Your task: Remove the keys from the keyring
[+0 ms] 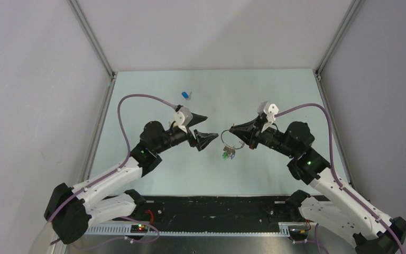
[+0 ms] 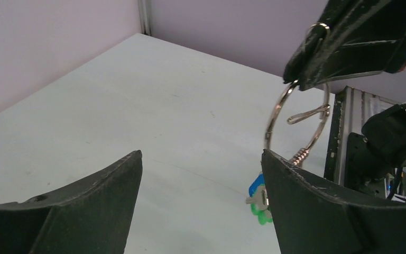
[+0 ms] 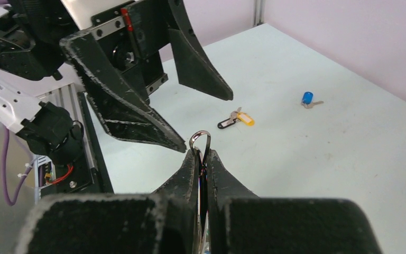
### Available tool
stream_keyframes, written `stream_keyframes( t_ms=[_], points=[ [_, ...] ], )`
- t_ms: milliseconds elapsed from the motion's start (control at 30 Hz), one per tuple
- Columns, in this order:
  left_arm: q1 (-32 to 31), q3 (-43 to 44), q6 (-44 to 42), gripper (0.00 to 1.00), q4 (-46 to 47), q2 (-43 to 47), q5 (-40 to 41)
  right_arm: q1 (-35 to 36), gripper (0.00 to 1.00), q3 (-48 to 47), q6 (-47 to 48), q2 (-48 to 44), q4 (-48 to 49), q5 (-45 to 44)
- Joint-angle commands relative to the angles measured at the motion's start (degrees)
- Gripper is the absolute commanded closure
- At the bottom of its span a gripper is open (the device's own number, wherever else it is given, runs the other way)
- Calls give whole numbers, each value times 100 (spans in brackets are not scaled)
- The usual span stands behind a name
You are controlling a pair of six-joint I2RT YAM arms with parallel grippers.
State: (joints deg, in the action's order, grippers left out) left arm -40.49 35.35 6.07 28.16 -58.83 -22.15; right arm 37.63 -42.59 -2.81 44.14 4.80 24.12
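My right gripper [image 1: 232,128] is shut on the thin silver keyring [image 1: 230,139] and holds it above the table; in the right wrist view a small loop of the ring [image 3: 199,135] sticks out between the closed fingertips. Several keys [image 1: 227,154] with green and blue heads hang below the ring, also seen in the left wrist view [image 2: 258,199]. My left gripper [image 1: 212,127] is open and empty, just left of the ring, its right finger [image 2: 322,206] close beside the ring's wire [image 2: 273,114]. One blue-headed key [image 1: 185,95] lies loose on the table at the back.
A small yellow-and-black tagged piece [image 3: 241,117] lies on the table beyond the left gripper, and the loose blue key shows farther off in the right wrist view [image 3: 307,98]. Grey walls and metal frame posts enclose the pale table [image 1: 275,95].
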Motion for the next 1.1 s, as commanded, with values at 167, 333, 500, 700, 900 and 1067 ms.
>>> stream_keyframes(
  t_ms=[167, 333, 500, 700, 900, 1067],
  points=[
    [-188, 346, -138, 14, 119, -314, -1161, -5, 100, -268, -20, 174, 503, -147],
    [-402, 603, -300, 17, 120, -657, -1225, 42, 100, -268, -115, 235, 674, 10],
    [-417, 804, -311, 47, 126, -944, -970, 157, 100, -268, -112, 178, 663, 46],
    [-416, 693, -508, 100, 89, -757, -649, 154, 95, -268, -36, 100, 144, -454],
    [-418, 563, -1270, 100, -880, -138, 39, 130, 51, -268, 165, -145, -410, -559],
    [-432, 918, -1848, 100, -2110, 47, 256, 130, 44, -268, 398, -203, -670, -772]
  ],
)
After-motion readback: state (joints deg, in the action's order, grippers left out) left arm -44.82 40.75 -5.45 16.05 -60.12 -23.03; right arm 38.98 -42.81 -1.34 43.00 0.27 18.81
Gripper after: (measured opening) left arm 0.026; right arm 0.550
